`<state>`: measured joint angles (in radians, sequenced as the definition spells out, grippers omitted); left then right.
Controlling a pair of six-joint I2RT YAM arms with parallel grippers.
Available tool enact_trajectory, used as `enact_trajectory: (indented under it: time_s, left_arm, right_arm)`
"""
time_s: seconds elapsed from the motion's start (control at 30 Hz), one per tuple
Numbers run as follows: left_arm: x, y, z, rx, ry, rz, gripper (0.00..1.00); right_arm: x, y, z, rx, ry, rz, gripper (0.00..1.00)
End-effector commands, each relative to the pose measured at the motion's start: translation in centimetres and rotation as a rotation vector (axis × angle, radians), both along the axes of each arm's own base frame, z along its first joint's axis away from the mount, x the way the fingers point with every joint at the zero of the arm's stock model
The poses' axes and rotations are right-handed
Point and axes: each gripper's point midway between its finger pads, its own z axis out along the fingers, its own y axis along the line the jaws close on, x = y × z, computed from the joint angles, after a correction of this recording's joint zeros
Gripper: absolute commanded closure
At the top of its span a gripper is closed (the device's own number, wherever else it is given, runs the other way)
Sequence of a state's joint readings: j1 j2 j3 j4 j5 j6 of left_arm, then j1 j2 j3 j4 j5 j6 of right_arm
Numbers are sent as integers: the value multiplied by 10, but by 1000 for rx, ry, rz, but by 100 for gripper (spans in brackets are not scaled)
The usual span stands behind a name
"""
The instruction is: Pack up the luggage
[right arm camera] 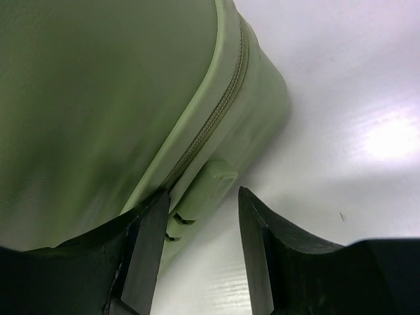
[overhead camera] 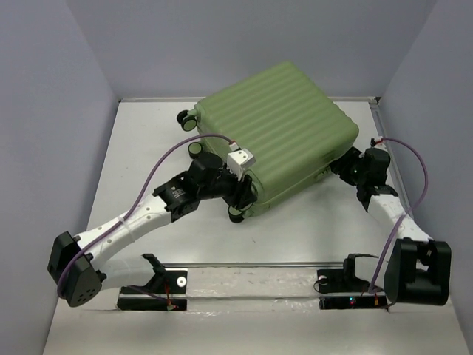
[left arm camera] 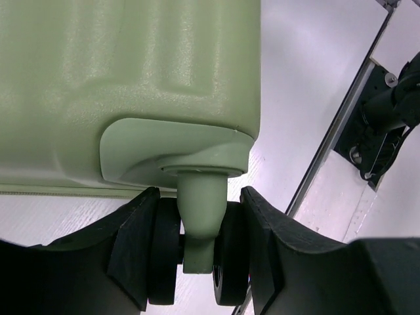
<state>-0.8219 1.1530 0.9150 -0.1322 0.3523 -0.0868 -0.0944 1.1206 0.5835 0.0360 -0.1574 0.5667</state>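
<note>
The luggage (overhead camera: 277,126), a light-green ribbed hard-shell suitcase, lies closed and flat at the back middle of the table. My left gripper (overhead camera: 238,201) is at its near-left corner. In the left wrist view my left gripper (left arm camera: 200,197) is shut on the black twin wheel (left arm camera: 164,256), and both fingers press the wheel halves either side of the green caster stem (left arm camera: 202,216). My right gripper (overhead camera: 341,164) sits at the suitcase's right edge. In the right wrist view my right gripper (right arm camera: 203,194) stands open around a small green lock block (right arm camera: 209,187) below the zipper (right arm camera: 213,118); its right finger is clear of the block.
Two more black wheels (overhead camera: 186,118) (overhead camera: 196,148) stick out on the suitcase's left side. A metal rail (overhead camera: 259,265) runs across the near edge between the arm bases. Another rail (overhead camera: 384,133) lines the table's right edge. Grey walls close in both sides and the back.
</note>
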Motion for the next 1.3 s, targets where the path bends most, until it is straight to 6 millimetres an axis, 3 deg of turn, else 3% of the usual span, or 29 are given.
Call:
enact_trajectory:
  time_s: [0.0,0.07,0.13,0.17,0.2,0.27,0.4,0.43,0.47,0.5,0.53,0.6,0.63,0.67,0.7,0.73,0.77,0.83,0.9,0.93,1.0,1.27]
  left_arm:
    - [-46,-27,-9,-18,126,-104,94]
    - [-58,-41,1,-71,126,-146,94]
    - [-63,-55,13,-135,140,-161,94]
    - [-69,-63,19,-161,143,-181,94]
    - [-68,-73,26,-201,152,-181,94]
    - [-73,-85,33,-241,174,-208,94]
    - [-63,-106,48,-317,194,-181,94]
    - [-58,-109,53,-339,186,-157,94]
    - [-54,-110,59,-359,175,-145,94]
    - [-50,-111,64,-372,167,-125,94]
    - [-50,-112,66,-381,168,-124,94]
    - [-46,-110,72,-410,173,-93,94]
    - [-45,-109,75,-428,173,-87,94]
    - [-43,-107,77,-439,174,-70,94]
    - [-41,-105,81,-458,177,-54,94]
    - [-40,-104,83,-467,176,-46,94]
    - [-40,-102,84,-476,176,-37,94]
    - [-37,-98,91,-501,178,-10,94]
    - [-36,-96,94,-512,177,2,94]
    - [-34,-94,98,-524,172,21,94]
    - [-31,-91,100,-532,168,37,94]
    - [-24,-86,105,-553,176,58,94]
  right_arm:
    - [30,97,69,56,-203,438,46]
    - [38,125,97,63,-264,536,46]
    - [50,136,95,95,-243,577,44]
    - [56,148,115,113,-274,628,39]
    - [64,153,107,137,-236,645,37]
    - [70,162,126,158,-243,705,26]
    - [65,157,142,95,-261,716,19]
    - [54,152,150,48,-300,715,19]
    - [47,146,143,24,-277,689,23]
    - [34,142,122,8,-244,687,25]
    - [29,140,136,-4,-282,678,27]
    - [1,132,119,-32,-284,653,41]
    - [-8,130,109,-24,-277,644,53]
    - [-25,129,77,-3,-234,643,64]
    - [-34,131,89,16,-323,646,81]
    - [-44,134,82,34,-346,667,88]
    - [-61,137,48,70,-308,690,92]
    - [-73,144,59,93,-432,736,91]
    - [-83,145,44,92,-441,760,84]
    - [-82,147,48,79,-483,777,73]
    - [-87,153,44,93,-475,836,62]
    - [-88,172,40,132,-515,956,51]
